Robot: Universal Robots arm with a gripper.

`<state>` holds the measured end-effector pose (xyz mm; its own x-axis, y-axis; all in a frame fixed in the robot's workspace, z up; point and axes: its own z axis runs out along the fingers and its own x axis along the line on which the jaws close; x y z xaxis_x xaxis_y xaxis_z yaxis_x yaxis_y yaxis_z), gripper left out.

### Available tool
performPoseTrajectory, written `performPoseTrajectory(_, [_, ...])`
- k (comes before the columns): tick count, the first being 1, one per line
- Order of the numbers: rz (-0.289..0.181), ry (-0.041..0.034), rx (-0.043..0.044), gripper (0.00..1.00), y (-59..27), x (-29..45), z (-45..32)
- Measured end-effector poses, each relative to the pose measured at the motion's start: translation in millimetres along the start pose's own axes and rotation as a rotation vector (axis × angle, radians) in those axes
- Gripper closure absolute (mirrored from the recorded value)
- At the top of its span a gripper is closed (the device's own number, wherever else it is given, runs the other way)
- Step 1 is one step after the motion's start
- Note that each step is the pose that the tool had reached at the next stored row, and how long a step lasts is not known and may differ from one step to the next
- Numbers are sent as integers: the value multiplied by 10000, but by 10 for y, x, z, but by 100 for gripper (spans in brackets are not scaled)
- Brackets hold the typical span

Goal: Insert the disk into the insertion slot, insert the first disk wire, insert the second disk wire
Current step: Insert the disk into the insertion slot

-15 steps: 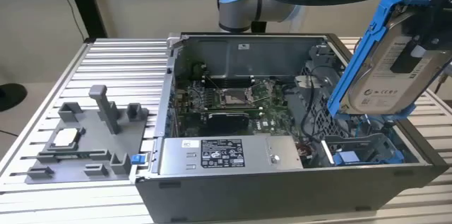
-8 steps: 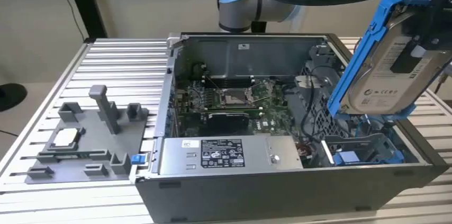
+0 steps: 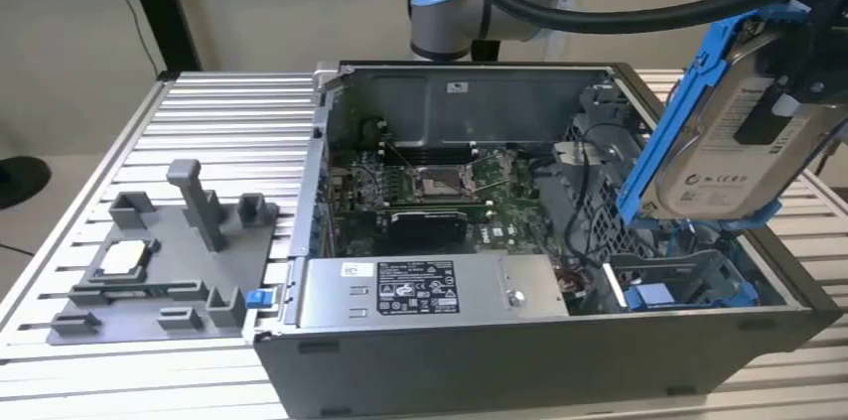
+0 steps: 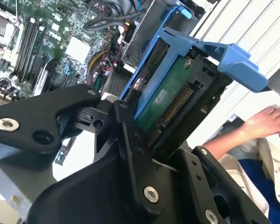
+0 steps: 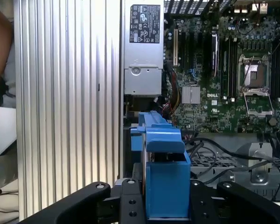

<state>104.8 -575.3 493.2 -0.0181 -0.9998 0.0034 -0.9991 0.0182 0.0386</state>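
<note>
One disk (image 3: 736, 157) aloft: pinched by gripper (image 5: 165, 204), fingers closed on its blue carrier, tilted near upright. In exterior view, held at 3 o'clock of open case (image 3: 530, 360), with insertion slot (image 3: 682, 281) at 6 o'clock just beneath, not yet entered. Likely trouble: carrier corner catching a bay rail because of that tilt; black cables (image 3: 579, 207) at 9 o'clock of slot snagging; disk slipping in grip.
</note>
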Motion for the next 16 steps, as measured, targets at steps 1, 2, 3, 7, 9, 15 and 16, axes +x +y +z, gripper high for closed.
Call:
performPoseTrajectory(1, [0,0,0,100,-16,2,7])
performPoseTrajectory(2, [1,0,0,100,-34,3,14])
performPoseTrajectory(3, [0,1,0,100,-55,4,20])
performPoseTrajectory(7, [0,-1,0,100,-136,10,47])
performPoseTrajectory(9, [0,-3,1,100,-165,14,61])
performPoseTrajectory(15, [-7,-204,28,100,-208,64,90])
performPoseTrajectory(16, [-10,-282,29,100,-210,83,94])
